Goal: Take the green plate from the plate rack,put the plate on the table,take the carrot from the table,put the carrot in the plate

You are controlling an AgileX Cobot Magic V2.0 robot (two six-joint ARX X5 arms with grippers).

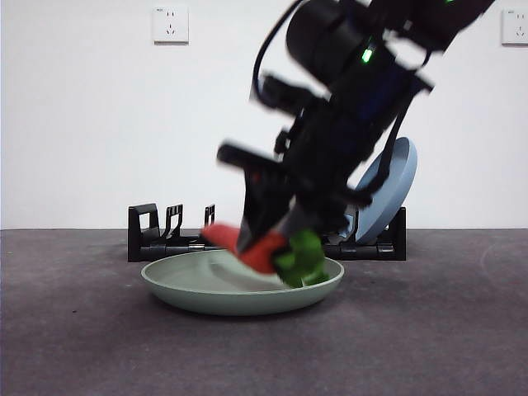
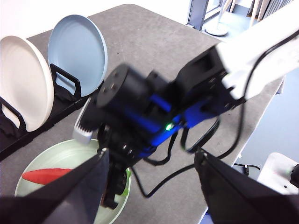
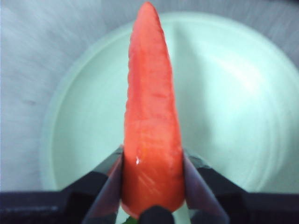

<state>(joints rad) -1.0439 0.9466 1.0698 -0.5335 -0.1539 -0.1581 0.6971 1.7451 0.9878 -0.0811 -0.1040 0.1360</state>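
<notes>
The pale green plate (image 1: 190, 297) lies flat on the dark grey table (image 1: 429, 330) in front of the black plate rack (image 1: 153, 239). My right gripper (image 1: 280, 231) reaches down over the plate, shut on the carrot (image 1: 260, 247). The orange body points out from the jaws and the leafy green top (image 1: 301, 260) hangs near the plate's rim. In the right wrist view the carrot (image 3: 152, 130) sits pinched between the jaws of my right gripper (image 3: 152, 186) just above the plate (image 3: 233, 93). I cannot tell whether the carrot touches the plate. My left gripper (image 2: 149, 205) hovers high above, open and empty.
A light blue plate (image 1: 388, 190) leans in the rack behind the right arm. The left wrist view shows it (image 2: 77, 46) beside a cream-white plate (image 2: 23, 81). The table's edge (image 2: 261, 121) runs close behind the right arm.
</notes>
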